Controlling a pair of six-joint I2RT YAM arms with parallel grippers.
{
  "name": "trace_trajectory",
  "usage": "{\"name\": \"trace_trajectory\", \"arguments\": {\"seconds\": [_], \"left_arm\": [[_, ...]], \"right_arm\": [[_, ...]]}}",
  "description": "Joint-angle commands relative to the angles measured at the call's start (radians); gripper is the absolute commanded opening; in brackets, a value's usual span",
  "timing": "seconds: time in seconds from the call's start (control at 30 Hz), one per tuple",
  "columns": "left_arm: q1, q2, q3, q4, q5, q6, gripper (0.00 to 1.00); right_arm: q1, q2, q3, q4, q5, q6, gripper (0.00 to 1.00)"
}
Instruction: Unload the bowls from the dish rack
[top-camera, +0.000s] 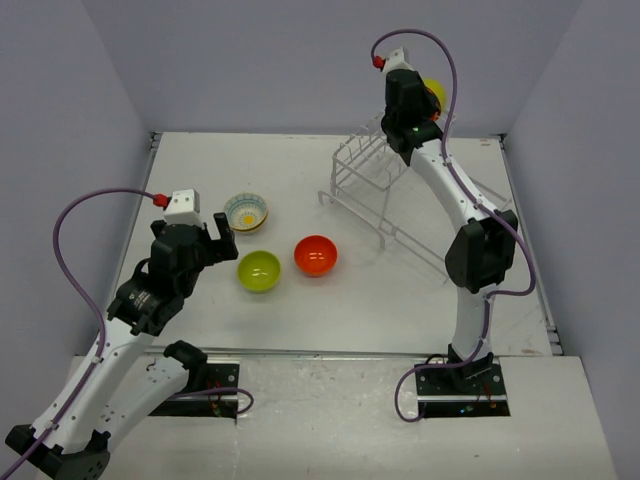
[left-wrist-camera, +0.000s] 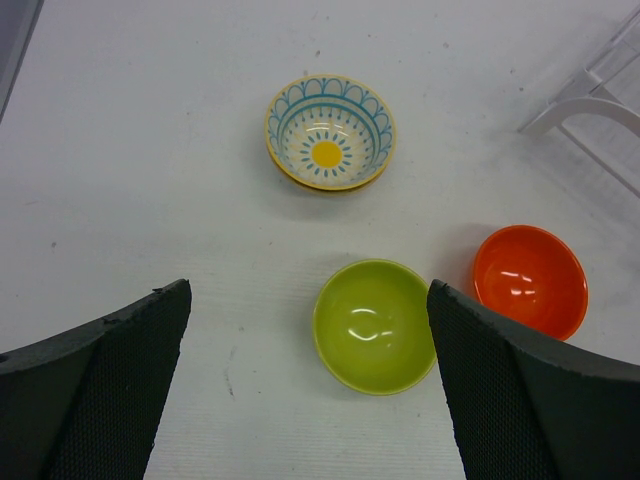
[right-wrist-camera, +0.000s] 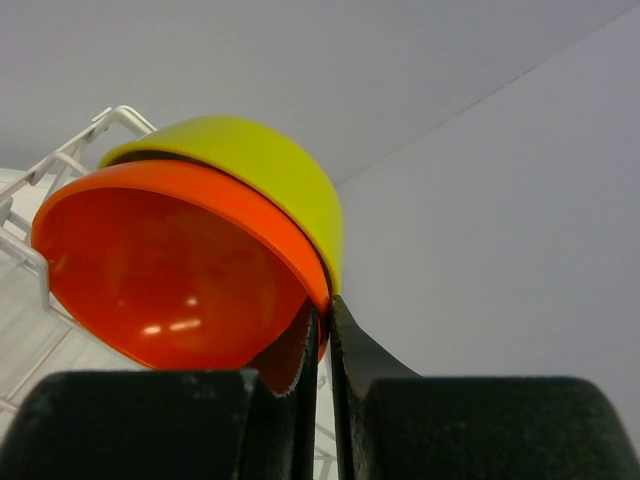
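your right gripper (right-wrist-camera: 325, 312) is pinched tight on a glossy orange-red bowl (right-wrist-camera: 170, 270) nested in a glossy yellow bowl (right-wrist-camera: 265, 160), near the white wire dish rack (top-camera: 365, 172); left gripper (left-wrist-camera: 308, 305) wide open, empty.

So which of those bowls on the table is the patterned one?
The cream bowl, set farthest back: blue arches inside and a yellow centre. The lime-green bowl and orange-red bowl are plain.

Your right gripper (top-camera: 425, 102) holds a yellow bowl (top-camera: 437, 94) above the dish rack (top-camera: 365, 180). Left of the rack sit the orange-red bowl (top-camera: 315, 256), green bowl (top-camera: 259, 271) and cream bowl (top-camera: 246, 212).
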Motion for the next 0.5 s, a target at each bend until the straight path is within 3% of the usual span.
{"name": "trace_trajectory", "arguments": {"seconds": [0.0, 0.47], "left_arm": [[0.003, -0.008, -0.007, 0.036, -0.005, 0.021, 1.00], [0.003, -0.011, -0.006, 0.036, -0.008, 0.021, 1.00]], "right_arm": [[0.029, -0.071, 0.003, 0.071, -0.013, 0.002, 0.00], [0.075, -0.174, -0.027, 0.109, 0.012, -0.030, 0.00]]}}
